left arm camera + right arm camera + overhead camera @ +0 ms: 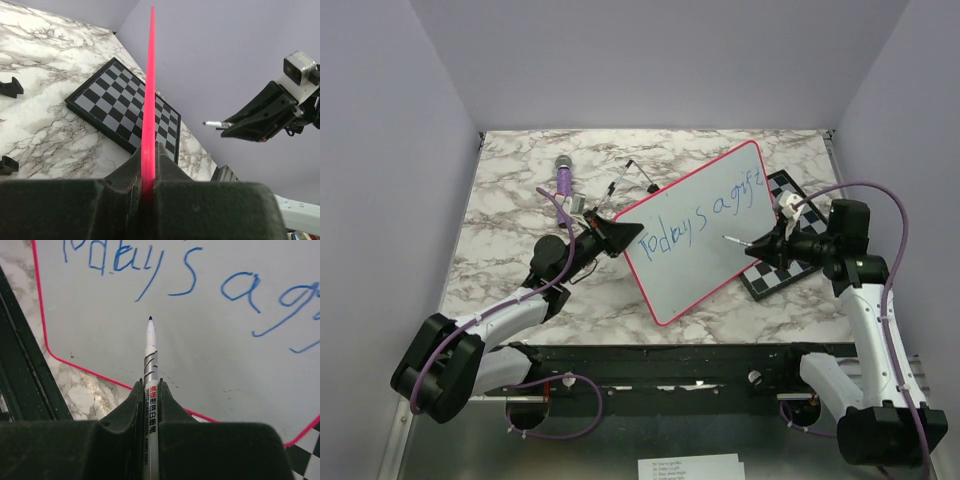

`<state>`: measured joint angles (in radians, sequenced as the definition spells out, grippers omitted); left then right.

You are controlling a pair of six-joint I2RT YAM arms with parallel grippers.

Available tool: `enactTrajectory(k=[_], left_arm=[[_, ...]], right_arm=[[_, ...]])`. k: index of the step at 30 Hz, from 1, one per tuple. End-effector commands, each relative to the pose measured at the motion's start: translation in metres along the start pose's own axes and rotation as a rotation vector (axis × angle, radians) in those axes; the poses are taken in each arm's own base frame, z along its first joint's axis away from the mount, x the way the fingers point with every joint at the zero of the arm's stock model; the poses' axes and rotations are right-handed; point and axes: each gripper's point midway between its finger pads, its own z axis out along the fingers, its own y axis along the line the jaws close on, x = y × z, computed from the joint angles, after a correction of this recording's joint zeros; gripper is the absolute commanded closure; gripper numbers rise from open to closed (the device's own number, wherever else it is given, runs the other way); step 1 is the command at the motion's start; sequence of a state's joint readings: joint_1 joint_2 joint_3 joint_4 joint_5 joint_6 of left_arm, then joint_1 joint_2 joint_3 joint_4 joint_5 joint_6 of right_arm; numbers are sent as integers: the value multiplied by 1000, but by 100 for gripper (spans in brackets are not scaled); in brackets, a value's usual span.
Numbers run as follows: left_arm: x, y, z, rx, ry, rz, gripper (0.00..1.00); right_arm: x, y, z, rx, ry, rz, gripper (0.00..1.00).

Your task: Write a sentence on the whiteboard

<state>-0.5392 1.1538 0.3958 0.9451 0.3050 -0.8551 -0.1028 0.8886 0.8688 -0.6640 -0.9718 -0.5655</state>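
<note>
Board: large white rectangular whiteboard with pink rim (695, 240), tilted mid-table, one corner over the black-and-white chessboard (775, 277) | Left gripper (148, 165): clenched on its rim | Right gripper (150, 390): grasping the white marker pen (150, 347), tip off the surface below the blue handwritten sentence (705, 215) | You: hold the board steady, land the tip lightly on the blank area.

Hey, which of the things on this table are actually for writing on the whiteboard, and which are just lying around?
For the job: whiteboard, its rim clamped by the left gripper; blue sentence; marker, held in the right gripper.
Just lying about: chessboard; purple microphone.
</note>
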Motion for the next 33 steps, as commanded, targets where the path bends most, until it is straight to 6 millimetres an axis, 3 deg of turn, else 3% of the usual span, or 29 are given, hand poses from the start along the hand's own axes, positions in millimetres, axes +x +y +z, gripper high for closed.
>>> enactTrajectory(k=[1,13,33], left_arm=[[-30,-44,4,154,-95,20,100],[-29,-42,8,128,-108,4,100],[-31,-38,5,95,-138,-1,100]], right_arm=[[18,29,14,-73,62,-62,99],[20,62,41,-167,85,-142,100],[22,50,43,-106,100,-166,100]])
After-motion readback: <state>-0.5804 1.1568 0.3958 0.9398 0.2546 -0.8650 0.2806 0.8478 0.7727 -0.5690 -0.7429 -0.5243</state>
